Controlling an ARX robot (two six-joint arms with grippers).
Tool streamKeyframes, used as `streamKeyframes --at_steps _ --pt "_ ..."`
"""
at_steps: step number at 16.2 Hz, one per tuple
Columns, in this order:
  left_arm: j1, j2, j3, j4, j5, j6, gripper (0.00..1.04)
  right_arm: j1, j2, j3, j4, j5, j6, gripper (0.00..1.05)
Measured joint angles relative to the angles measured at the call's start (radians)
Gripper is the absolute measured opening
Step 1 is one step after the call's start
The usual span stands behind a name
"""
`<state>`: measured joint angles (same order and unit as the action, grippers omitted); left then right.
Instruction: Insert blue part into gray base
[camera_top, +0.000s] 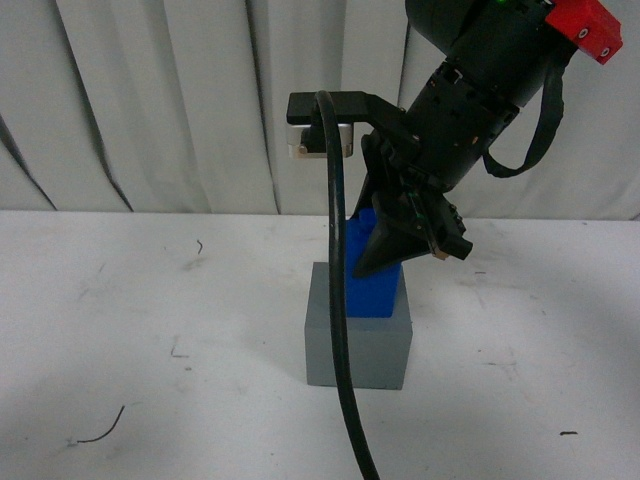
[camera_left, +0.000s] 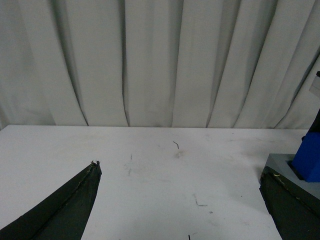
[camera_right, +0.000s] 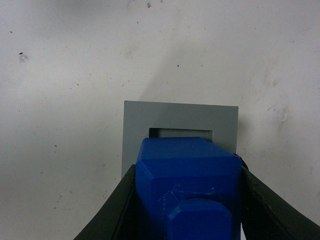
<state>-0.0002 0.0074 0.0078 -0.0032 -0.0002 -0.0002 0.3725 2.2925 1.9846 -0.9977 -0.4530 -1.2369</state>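
Note:
The gray base (camera_top: 357, 345) stands on the white table in the front view. My right gripper (camera_top: 400, 245) is shut on the blue part (camera_top: 372, 285), which stands tilted with its lower end at or in the base's top. In the right wrist view the blue part (camera_right: 187, 185) sits between my black fingers (camera_right: 112, 210) above the gray base (camera_right: 180, 117), with part of the square recess (camera_right: 180, 133) showing behind it. My left gripper (camera_left: 180, 172) is open and empty over bare table; the base (camera_left: 285, 165) and blue part (camera_left: 307, 157) show beside its one finger.
A black cable (camera_top: 340, 330) hangs in front of the base in the front view. A white curtain (camera_top: 150, 100) closes off the back of the table (camera_top: 120, 330). A small black wire scrap (camera_top: 100, 432) lies at the front left.

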Motion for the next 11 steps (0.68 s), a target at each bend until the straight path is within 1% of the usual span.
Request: streamKeyframes --at_steps 3,8,9,10,11 --pt "0.0 0.0 0.0 0.0 0.0 0.0 0.98 0.001 0.031 0.047 -0.011 0.0 0.01 0.47" --pt "0.0 0.0 0.0 0.0 0.0 0.0 0.98 0.009 0.056 0.047 -0.004 0.016 0.014 0.47" --pt "0.0 0.0 0.0 0.0 0.0 0.0 0.98 0.009 0.056 0.047 -0.004 0.015 0.014 0.53" --pt "0.0 0.0 0.0 0.0 0.0 0.0 0.98 0.009 0.056 0.047 -0.008 0.012 0.008 0.66" --pt "0.0 0.0 0.0 0.0 0.0 0.0 0.98 0.009 0.056 0.048 -0.017 0.003 0.002 0.77"
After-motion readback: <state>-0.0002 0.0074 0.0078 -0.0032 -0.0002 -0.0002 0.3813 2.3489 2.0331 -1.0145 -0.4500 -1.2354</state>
